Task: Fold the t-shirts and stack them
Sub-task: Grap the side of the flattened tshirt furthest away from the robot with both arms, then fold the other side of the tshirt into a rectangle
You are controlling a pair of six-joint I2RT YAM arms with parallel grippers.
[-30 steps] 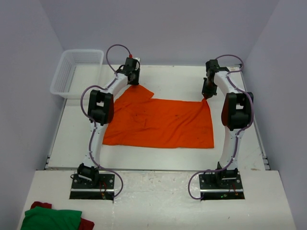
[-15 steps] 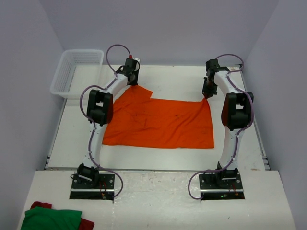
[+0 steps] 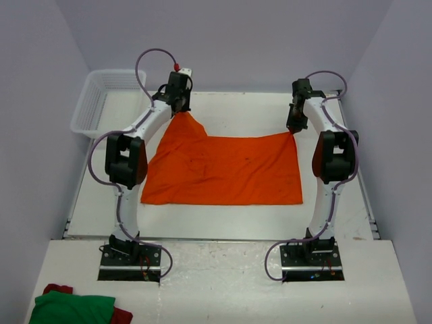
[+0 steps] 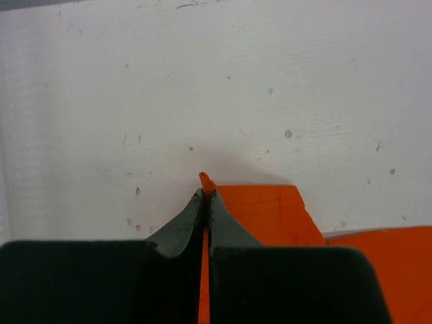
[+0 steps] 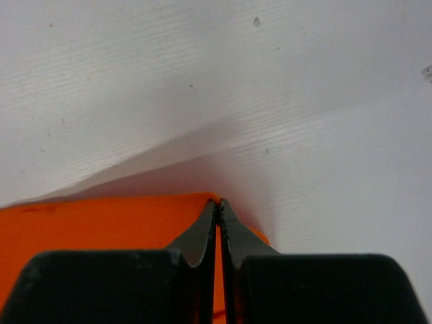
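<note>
Since a second ago the left arm has swung up and toward the far left. Its pincer now carries the far-left corner of the shirt, which earlier lay as a loose flap on the bench. That corner is drawn up into a taut peak, and the far edge runs straighter across to the right side. The right arm has barely shifted. The near edge of the shirt has stayed flat, though its left end has moved slightly leftward.

The left pincer is closed on the shirt: its wrist view shows the two fingers pressed together with a small nub of orange cloth poking out at the tips and more cloth hanging below. The right pincer is likewise clamped on the far-right corner, and its wrist view shows the cloth running left from the closed tips. The shirt spreads between the arms in the middle of the bench, with both held corners at its far edge and the rest lying toward the near edge.

From above, both pincer bodies hide their own fingertips. The sleeves and collar cannot be made out. At the near left, a green cloth lies over something red, cut off by the frame. A white basket stands at the far left, apart from the shirt.
</note>
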